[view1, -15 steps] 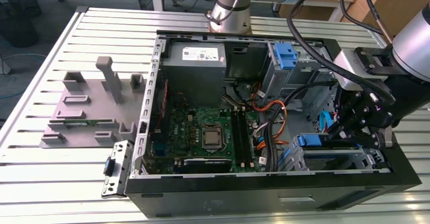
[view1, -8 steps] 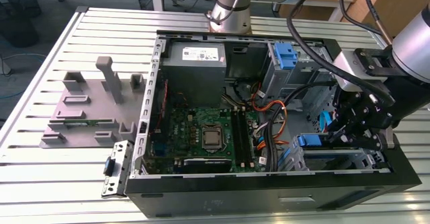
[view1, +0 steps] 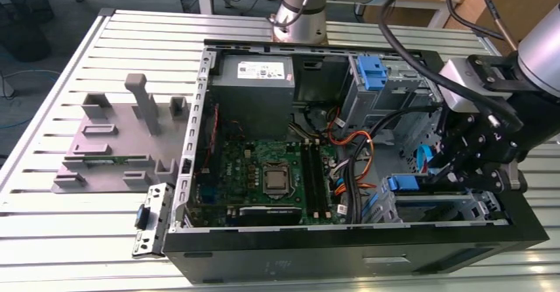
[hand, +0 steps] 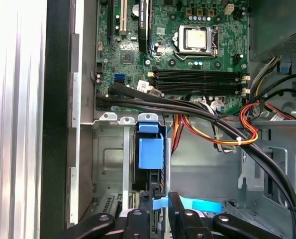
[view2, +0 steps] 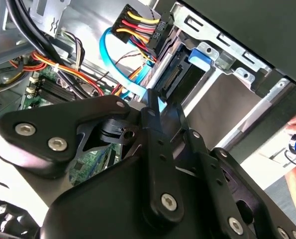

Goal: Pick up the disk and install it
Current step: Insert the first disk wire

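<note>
Gripper (view1: 479,167) low inside the open computer case (view1: 350,252), at the drive cage (view1: 437,207); finger opening and any grasp cannot be told. Disk (hand: 150,154) sits on edge in the cage slot, blue rail tab showing, dark body beneath, light-blue cable (hand: 202,204) beside it.

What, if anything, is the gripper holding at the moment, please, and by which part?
It cannot be told: the gripper sits at the drive cage, but no view shows whether it grips the disk there.

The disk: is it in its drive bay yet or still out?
In. The disk stands on edge inside the metal drive cage, blue rail tab facing out; the end effector sits just beside it. Whether it is fully seated, cannot tell.
</note>
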Motion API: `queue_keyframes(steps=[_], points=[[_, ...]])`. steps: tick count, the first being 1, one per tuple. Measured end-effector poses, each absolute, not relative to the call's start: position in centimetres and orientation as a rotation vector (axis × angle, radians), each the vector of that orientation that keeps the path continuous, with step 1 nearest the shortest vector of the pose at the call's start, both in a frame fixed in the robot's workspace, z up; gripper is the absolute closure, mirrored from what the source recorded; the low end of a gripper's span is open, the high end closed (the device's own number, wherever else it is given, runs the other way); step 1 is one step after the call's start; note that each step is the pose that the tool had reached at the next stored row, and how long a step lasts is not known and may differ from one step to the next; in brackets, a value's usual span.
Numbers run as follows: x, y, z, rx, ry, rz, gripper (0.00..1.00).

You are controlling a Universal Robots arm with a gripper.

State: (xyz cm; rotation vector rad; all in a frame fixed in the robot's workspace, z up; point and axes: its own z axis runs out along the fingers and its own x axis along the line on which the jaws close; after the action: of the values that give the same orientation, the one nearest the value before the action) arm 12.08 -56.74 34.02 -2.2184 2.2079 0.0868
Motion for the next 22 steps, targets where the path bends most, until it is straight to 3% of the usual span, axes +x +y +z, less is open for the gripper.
queue_keyframes(steps=[22], points=[[12.86, -56.74, 34.75, -2.219, 2.208, 0.087, 0.71]])
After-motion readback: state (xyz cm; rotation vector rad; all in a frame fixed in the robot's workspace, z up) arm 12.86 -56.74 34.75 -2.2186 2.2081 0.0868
